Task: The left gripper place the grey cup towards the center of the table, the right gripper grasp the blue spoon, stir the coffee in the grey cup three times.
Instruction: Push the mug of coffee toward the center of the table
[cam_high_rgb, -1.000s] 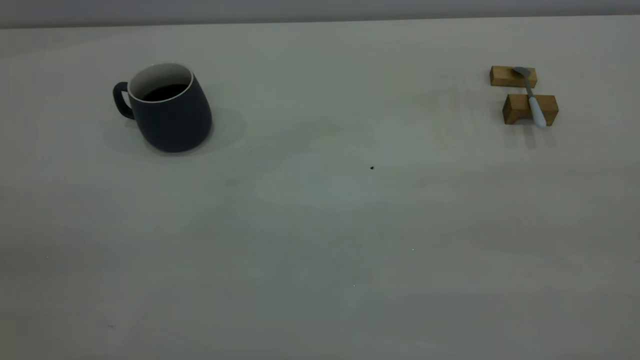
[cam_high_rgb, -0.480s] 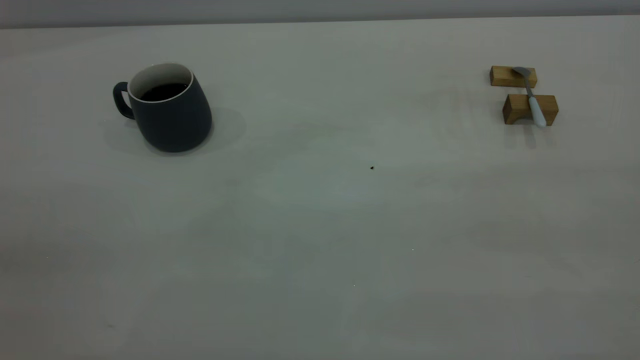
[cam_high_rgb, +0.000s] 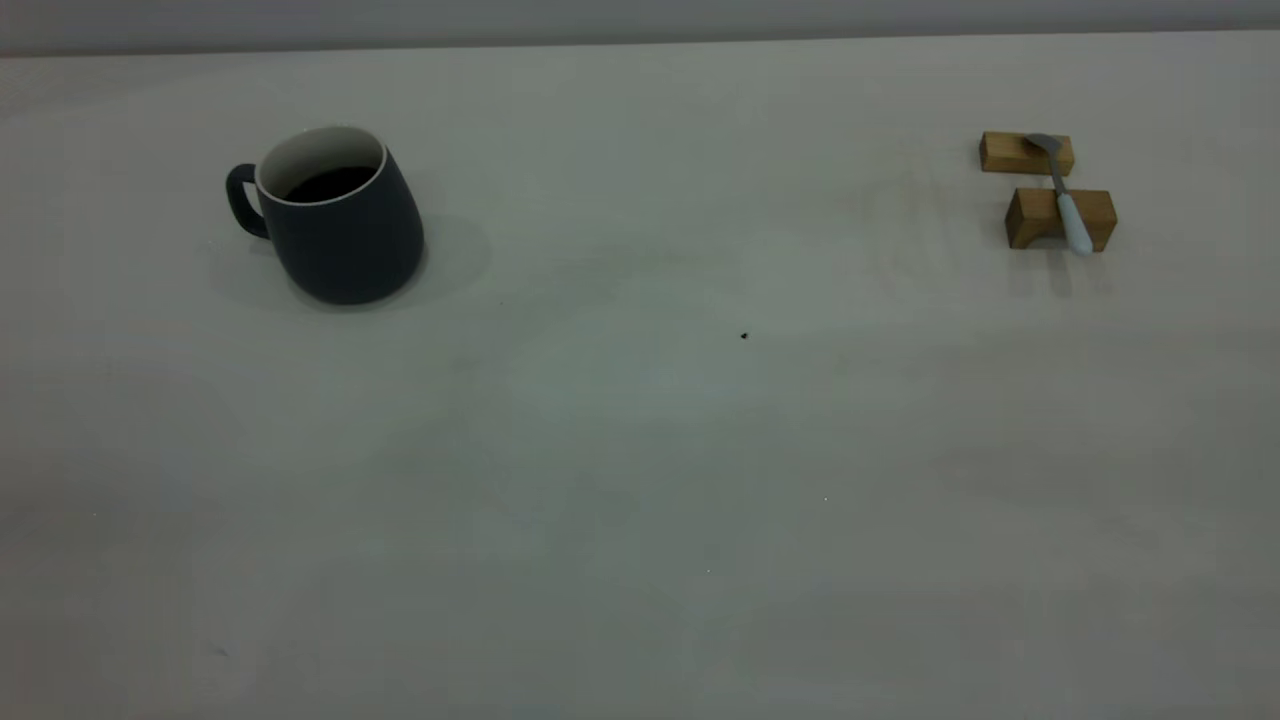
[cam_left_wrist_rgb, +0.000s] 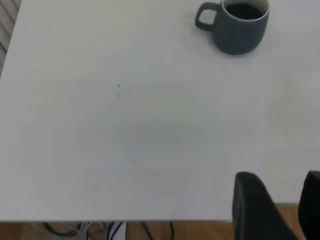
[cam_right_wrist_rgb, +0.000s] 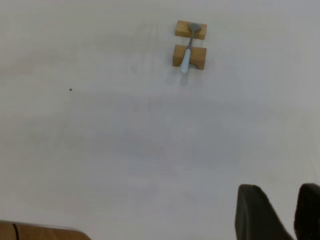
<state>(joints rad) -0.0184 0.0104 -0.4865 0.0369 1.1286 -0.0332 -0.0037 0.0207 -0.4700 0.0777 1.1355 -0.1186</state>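
Cup count is one: the grey cup (cam_high_rgb: 340, 215) stands upright on the left side of the worktop (cam_high_rgb: 640, 450), handle facing the left edge, the coffee (cam_high_rgb: 332, 184) dark inside; one blue spoon (cam_high_rgb: 1062, 194) lies across two wooden blocks (cam_high_rgb: 1050, 190) at the far right, well apart from the cup; one tiny dark speck (cam_high_rgb: 744, 336) sits between them; my left gripper (cam_left_wrist_rgb: 280, 205) and right gripper (cam_right_wrist_rgb: 277, 212) each hang near the worktop's edge, fingers slightly apart, holding nothing.
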